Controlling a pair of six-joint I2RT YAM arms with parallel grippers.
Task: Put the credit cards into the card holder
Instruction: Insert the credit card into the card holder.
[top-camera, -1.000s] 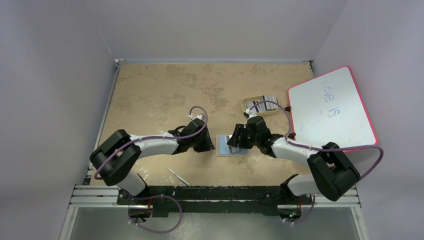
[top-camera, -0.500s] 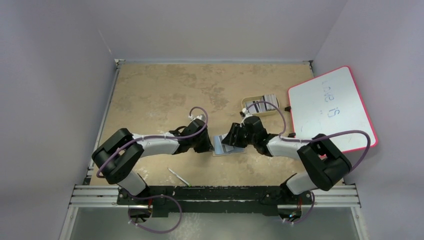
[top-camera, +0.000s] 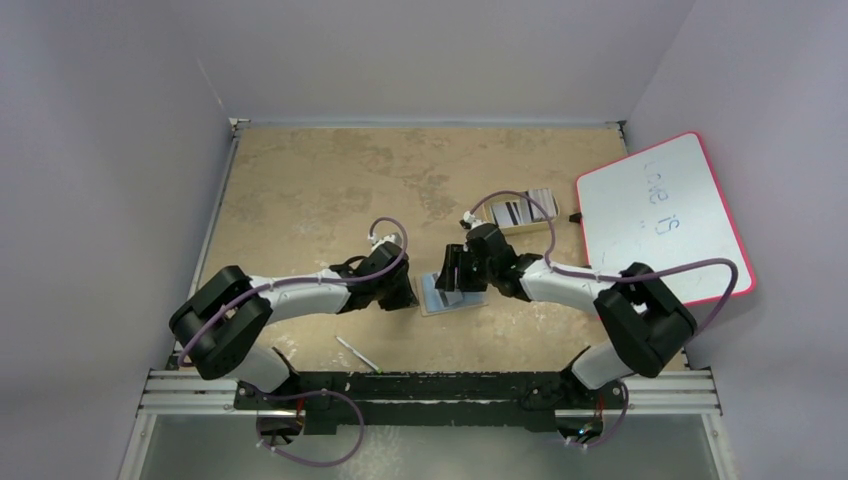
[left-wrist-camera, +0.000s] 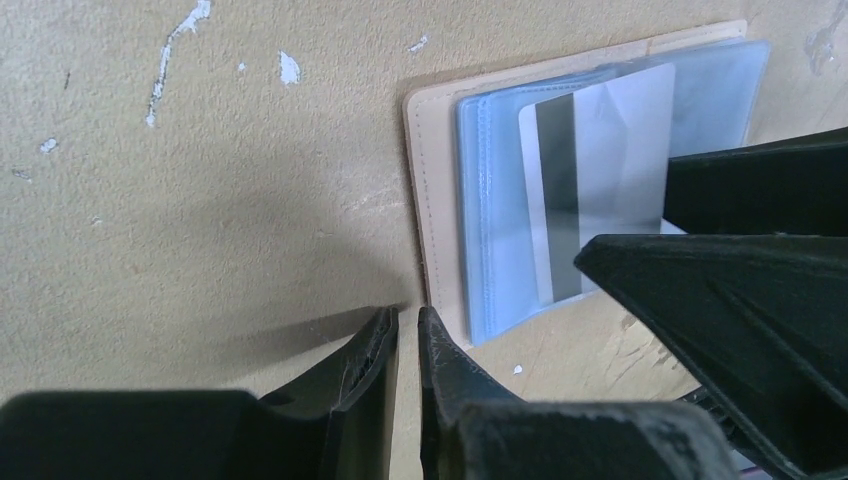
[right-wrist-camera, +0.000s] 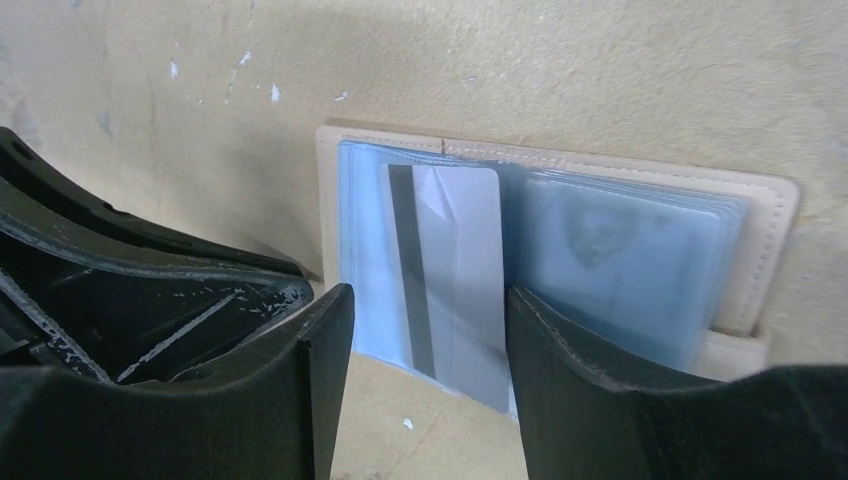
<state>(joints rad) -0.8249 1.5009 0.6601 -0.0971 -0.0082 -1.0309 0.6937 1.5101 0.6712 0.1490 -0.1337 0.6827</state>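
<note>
The tan card holder (top-camera: 436, 299) lies open on the table, blue-grey pockets up; it also shows in the right wrist view (right-wrist-camera: 772, 232). A pale card with a dark stripe (right-wrist-camera: 455, 260) lies on its left pocket, its near end about level with the holder's edge. My right gripper (right-wrist-camera: 428, 308) is open with its fingers either side of that card, just above it. My left gripper (left-wrist-camera: 408, 318) is shut and empty, its tips at the holder's left edge (left-wrist-camera: 425, 190). More striped cards (top-camera: 522, 210) sit in the beige tray (top-camera: 512, 229).
A pink-edged whiteboard (top-camera: 665, 215) lies at the right. A thin white stick (top-camera: 357, 353) lies near the front edge, left of centre. Both arms meet over the holder in the middle of the table.
My right gripper has moved left over the holder, and the holder has slid a little to the left. My left arm has drawn back slightly left with it.
</note>
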